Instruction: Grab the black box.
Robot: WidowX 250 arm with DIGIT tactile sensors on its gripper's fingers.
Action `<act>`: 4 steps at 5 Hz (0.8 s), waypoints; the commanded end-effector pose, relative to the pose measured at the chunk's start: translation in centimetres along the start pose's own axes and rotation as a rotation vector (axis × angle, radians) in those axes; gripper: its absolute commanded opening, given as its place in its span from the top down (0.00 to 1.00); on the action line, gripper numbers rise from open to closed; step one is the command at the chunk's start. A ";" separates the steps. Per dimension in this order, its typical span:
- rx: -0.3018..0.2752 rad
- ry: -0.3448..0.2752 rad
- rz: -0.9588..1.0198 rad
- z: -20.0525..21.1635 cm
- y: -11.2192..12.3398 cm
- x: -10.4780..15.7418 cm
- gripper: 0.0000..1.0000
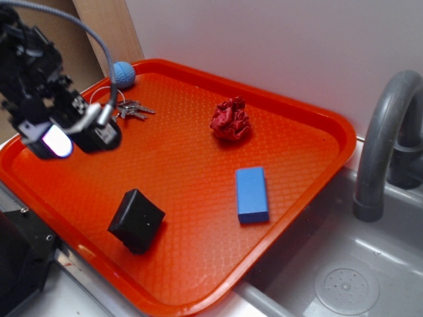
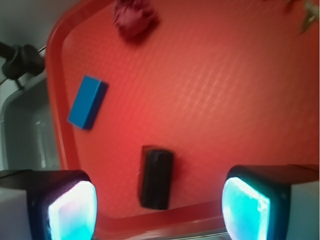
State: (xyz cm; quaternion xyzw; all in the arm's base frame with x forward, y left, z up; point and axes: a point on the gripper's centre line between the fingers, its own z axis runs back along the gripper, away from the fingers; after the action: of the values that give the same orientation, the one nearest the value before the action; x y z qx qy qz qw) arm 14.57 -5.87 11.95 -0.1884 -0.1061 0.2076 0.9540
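Observation:
The black box (image 1: 136, 220) lies on the orange tray (image 1: 192, 158) near its front edge, tilted. In the wrist view the black box (image 2: 156, 176) sits on the tray (image 2: 215, 100) between and beyond my two glowing pads (image 2: 74, 212), well below them. My gripper (image 1: 78, 137) hangs in the air over the tray's left side, up and to the left of the box, and is open with nothing between its fingers. In the wrist view the gripper (image 2: 159, 212) frames the box in its wide gap.
A flat blue block (image 1: 252, 194) lies right of the box, also seen in the wrist view as the blue block (image 2: 87, 102). A crumpled red cloth (image 1: 230, 119), a set of keys (image 1: 134, 110) and a blue ball (image 1: 122, 74) rest further back. A grey sink (image 1: 344, 277) with faucet (image 1: 383, 145) is at right.

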 end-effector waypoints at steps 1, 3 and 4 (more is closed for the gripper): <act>-0.008 0.089 -0.018 -4.0 -1.5 -2.2 0.00; 0.093 0.097 -0.105 -7.5 -1.7 -2.4 0.00; 0.123 0.110 -0.115 -8.0 -2.4 -2.3 1.00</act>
State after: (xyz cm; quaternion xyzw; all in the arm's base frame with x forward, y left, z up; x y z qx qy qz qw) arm 14.90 -10.38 4.55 -0.1254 -0.0420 0.1522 0.9795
